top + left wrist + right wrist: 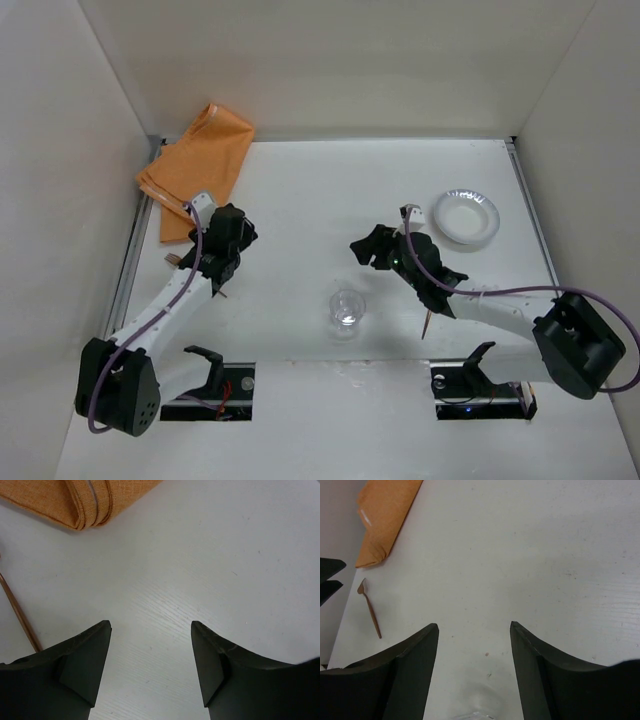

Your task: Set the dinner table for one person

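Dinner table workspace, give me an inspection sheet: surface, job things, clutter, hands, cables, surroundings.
Surface: dinner table, matte white, flat.
Job's things: folded orange cloth in the far left corner; white plate far right; clear glass near centre; brown spoon by the left arm; brown utensil partly under the right arm.
Clutter: nothing seen.
Hands: left hand open, holding nothing; right hand open, holding nothing.
Cables: purple cables run along both arms.
Surroundings: white walls on three sides; metal rails at the edges.

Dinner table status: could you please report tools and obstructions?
Left tool open, right tool open. Dinner table unset: plate, glass, cloth scattered. No obstruction seen.
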### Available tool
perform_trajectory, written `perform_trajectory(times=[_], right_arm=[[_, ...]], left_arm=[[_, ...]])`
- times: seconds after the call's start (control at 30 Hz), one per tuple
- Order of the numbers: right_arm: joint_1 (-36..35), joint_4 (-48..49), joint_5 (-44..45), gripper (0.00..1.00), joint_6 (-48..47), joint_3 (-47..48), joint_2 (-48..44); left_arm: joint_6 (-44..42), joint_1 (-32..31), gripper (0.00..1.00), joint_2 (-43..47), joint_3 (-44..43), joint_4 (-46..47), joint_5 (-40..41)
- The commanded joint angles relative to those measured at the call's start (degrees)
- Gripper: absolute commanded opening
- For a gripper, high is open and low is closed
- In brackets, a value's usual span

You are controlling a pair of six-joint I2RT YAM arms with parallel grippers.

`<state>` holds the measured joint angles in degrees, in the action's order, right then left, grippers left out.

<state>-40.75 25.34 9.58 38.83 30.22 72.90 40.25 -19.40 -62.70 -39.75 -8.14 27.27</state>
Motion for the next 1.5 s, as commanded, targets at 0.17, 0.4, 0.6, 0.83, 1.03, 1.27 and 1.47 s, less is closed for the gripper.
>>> perform_trajectory(times=[0.17, 0.4, 0.6, 0.83, 1.03, 1.27, 1.47], right_arm=[[0.63, 3.57, -0.79, 0.51, 0.2, 0.63, 0.57], [0.54, 2.43, -3.42, 0.02, -0.16, 0.89, -0.13], [0.46, 3.4, -3.69, 0.15, 0.02, 1.07, 1.54], [1.42, 4.01, -3.52, 0.46, -0.25, 0.19, 0.05], [1.16, 3.92, -4.48, 0.49, -0.51, 1.16, 2.15], [0.98, 3.92, -5.36, 0.5, -0.77, 1.77, 3.3], [0.81, 3.93, -5.37, 0.5, -1.12, 1.86, 3.12]], left_arm=[[-3.15, 0.9, 0.64, -4.88, -3.5, 2.42, 0.42], [-11.33, 0.02, 0.08, -12.96, -7.79, 9.98, 3.84], [-12.91, 4.85, 0.34, -28.77, -23.67, 10.79, 4.46], [-25.03, 5.64, 0.57, -50.22, -47.42, 4.37, 7.09], [-32.68, 6.78, 0.61, -60.95, -57.53, 2.34, 8.86], [-33.48, 9.95, 0.6, -69.22, -65.27, -1.7, 8.33], [-34.63, 10.39, 0.42, -73.7, -69.15, -1.0, 7.72]])
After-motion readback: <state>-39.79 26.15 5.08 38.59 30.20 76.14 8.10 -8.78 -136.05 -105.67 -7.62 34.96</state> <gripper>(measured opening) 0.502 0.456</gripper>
